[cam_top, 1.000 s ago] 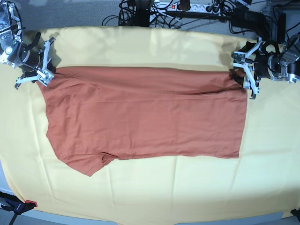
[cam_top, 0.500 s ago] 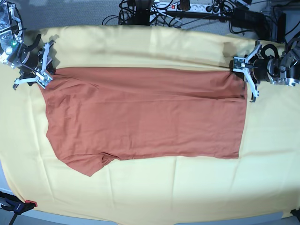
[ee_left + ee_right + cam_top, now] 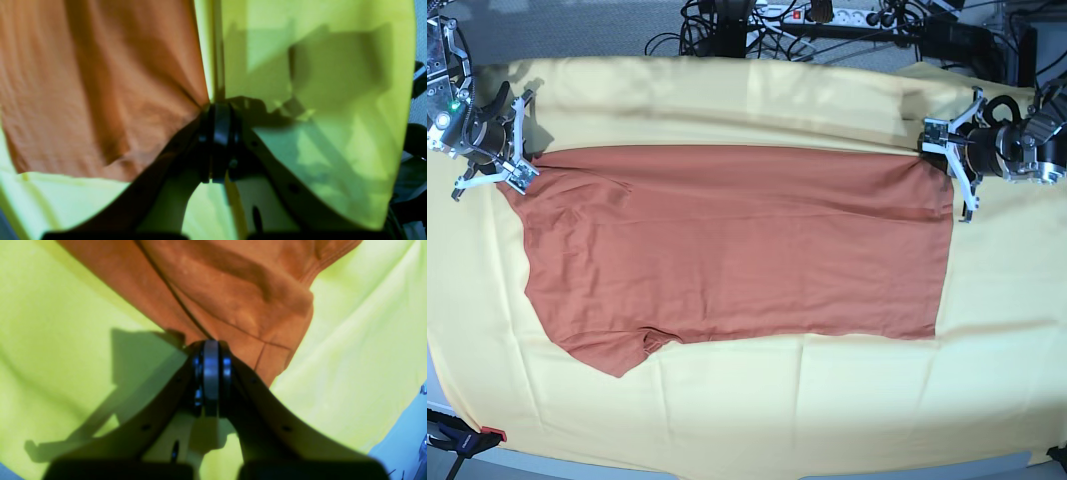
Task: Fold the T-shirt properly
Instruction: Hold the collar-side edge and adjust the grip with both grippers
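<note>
Both arms have pulled outward, stretching the shirt [image 3: 737, 245] flatter on the yellow cloth [image 3: 747, 410]. Left fingers [image 3: 218, 110] and right fingers [image 3: 210, 350] appear clenched on its corners.

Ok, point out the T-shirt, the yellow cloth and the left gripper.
T-shirt [image 3: 737, 240]: base view, middle of the flat orange body.
Yellow cloth [image 3: 827, 400]: base view, bare stretch below the shirt's lower edge.
Left gripper [image 3: 217, 110]: left wrist view, tip of the shut jaws at the shirt's corner.

tabletop: pale-yellow cloth [image 3: 727, 420] | behind: grey floor [image 3: 577, 25], tangled black cables [image 3: 727, 25], power strip [image 3: 827, 14]
</note>
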`<state>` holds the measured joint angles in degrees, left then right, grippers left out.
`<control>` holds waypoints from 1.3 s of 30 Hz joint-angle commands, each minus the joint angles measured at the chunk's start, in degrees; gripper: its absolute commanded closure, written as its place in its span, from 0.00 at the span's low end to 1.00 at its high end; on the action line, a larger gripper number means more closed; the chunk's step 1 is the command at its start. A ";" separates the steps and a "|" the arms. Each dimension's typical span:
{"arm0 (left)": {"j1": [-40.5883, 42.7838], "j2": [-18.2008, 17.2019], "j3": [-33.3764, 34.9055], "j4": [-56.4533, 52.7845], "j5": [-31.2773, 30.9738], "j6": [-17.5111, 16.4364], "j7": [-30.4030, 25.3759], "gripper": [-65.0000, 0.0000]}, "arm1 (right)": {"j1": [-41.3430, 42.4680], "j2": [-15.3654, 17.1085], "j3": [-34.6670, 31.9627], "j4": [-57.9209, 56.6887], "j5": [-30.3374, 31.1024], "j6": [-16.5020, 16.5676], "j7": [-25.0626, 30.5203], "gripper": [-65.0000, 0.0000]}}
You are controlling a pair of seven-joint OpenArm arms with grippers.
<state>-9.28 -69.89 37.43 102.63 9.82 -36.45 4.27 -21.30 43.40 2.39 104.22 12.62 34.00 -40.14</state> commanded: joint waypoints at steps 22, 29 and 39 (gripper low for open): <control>-3.91 -2.01 -0.90 0.48 -3.28 -3.55 0.72 0.58 | 0.31 1.42 0.63 0.39 -0.44 -0.57 -1.11 0.95; -3.74 -2.01 -0.90 0.44 -3.28 -3.55 0.72 0.71 | 0.28 1.42 0.63 0.39 -0.44 -0.81 -2.19 0.83; -3.76 -2.03 -0.90 0.44 -3.26 -3.55 0.94 1.00 | 0.31 1.42 0.63 0.39 -0.48 -1.70 -2.82 0.99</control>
<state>-12.23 -70.48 37.45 102.72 6.85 -40.77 5.61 -21.28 43.46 2.39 104.22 13.02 32.97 -42.28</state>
